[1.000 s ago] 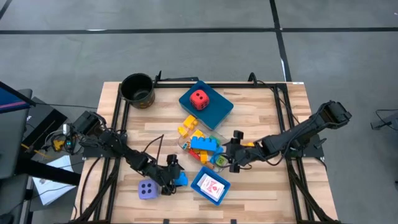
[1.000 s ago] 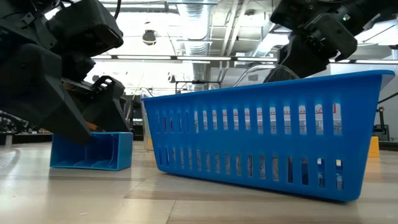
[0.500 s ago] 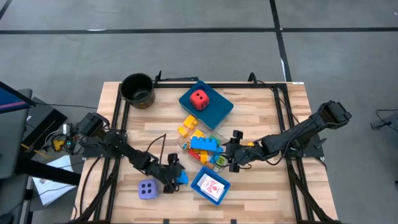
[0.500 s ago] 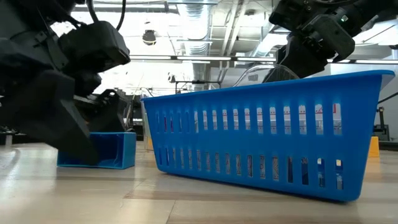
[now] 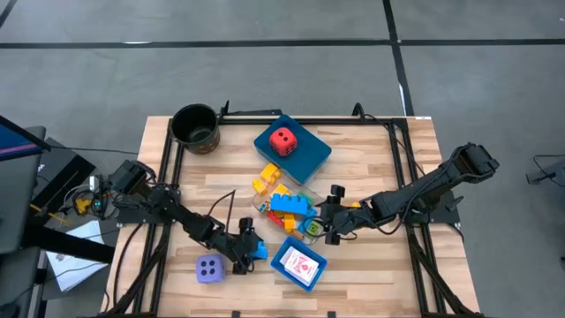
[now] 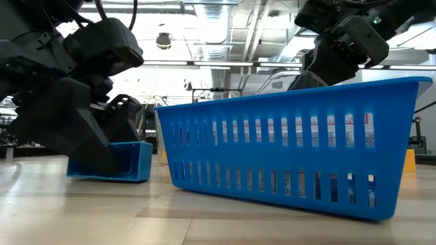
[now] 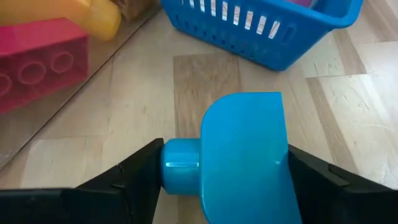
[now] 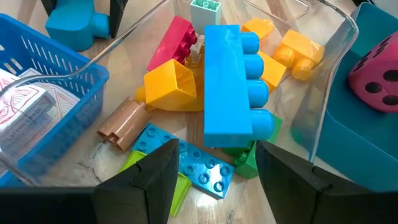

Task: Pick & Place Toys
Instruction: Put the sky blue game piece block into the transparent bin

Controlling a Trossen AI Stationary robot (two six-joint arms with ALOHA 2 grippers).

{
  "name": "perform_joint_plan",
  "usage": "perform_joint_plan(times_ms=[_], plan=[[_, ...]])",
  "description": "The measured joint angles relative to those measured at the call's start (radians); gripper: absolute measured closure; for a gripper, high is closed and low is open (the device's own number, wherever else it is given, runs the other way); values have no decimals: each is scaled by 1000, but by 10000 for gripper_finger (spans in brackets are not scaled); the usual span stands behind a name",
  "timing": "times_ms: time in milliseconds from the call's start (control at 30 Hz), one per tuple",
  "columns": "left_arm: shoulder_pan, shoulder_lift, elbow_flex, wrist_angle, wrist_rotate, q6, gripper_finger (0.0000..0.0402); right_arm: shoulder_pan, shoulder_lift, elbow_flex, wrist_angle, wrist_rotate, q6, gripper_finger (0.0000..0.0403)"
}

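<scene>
My left gripper (image 5: pixel 245 250) is shut on a light blue brick (image 5: pixel 257 251) near the table's front, between the lavender die (image 5: pixel 208 269) and the blue basket (image 5: pixel 298 263). The die rests on the tabletop, and the basket holds white red-printed cards (image 8: pixel 25 106). My right gripper (image 5: pixel 328 226) is open and empty. It hovers at the right side of a pile of yellow, blue, red and green bricks (image 8: pixel 224 81) lying in a clear tray. The red die (image 5: pixel 282 140) sits on a blue tray (image 5: pixel 309 155) at the back. My left gripper pinches the blue brick (image 7: pixel 242 155) between its two fingers. One finger is on the round stud (image 7: pixel 179 165) and the other on the opposite side (image 7: pixel 281 163). The fingers slant down from the table's left. The brick's lower edge (image 6: pixel 133 178) is on the table.
A dark round pot (image 5: pixel 195 126) stands at the back left. The blue basket's slatted wall (image 6: pixel 286 156) stands just right of the held brick. A black frame rail (image 5: pixel 406 177) runs around the work area. Bare wood lies at the front right (image 5: pixel 380 274).
My left gripper has moved a little toward the table's right with the blue brick. The brick has slid a short way along the table toward the blue basket.
</scene>
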Motion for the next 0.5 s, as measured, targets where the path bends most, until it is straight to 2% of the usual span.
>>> perform_joint_plan(times_ms=[233, 500], plan=[[-1, -16, 0, -5, 0, 46, 149, 0, 0, 0, 0, 0, 0, 198], [-24, -144, 0, 16, -10, 144, 148, 0, 0, 0, 1, 0, 0, 198]])
